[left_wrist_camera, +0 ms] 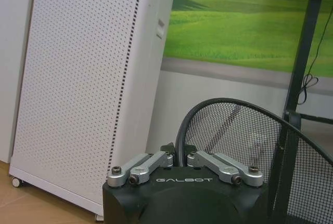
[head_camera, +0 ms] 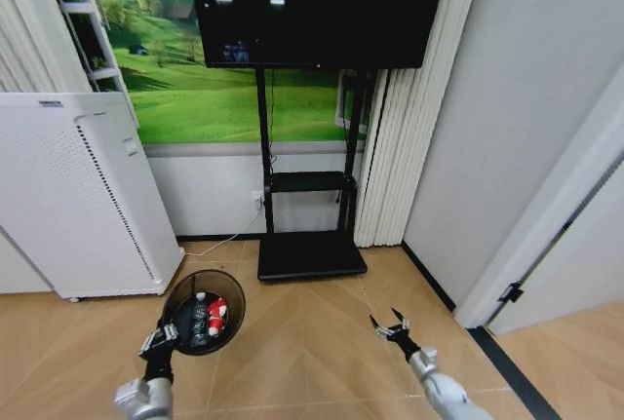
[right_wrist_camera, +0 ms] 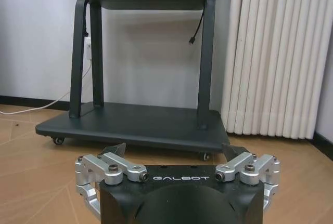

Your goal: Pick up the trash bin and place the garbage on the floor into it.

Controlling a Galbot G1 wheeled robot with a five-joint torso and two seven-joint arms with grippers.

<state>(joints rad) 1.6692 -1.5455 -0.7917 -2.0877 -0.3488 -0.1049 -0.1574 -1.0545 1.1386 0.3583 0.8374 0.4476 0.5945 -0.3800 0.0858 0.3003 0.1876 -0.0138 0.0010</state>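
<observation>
Head view: left gripper (head_camera: 161, 338) clamps trash bin (head_camera: 205, 311) (garbage (head_camera: 208, 317) inside).

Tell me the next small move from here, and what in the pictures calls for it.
Probably lower the trash bin onto the floor and let go. The left gripper is shut on its rim, and the bottle and red-and-white wrappers already lie inside. The right gripper hangs open and empty above bare floor, with no garbage in sight there.
</observation>
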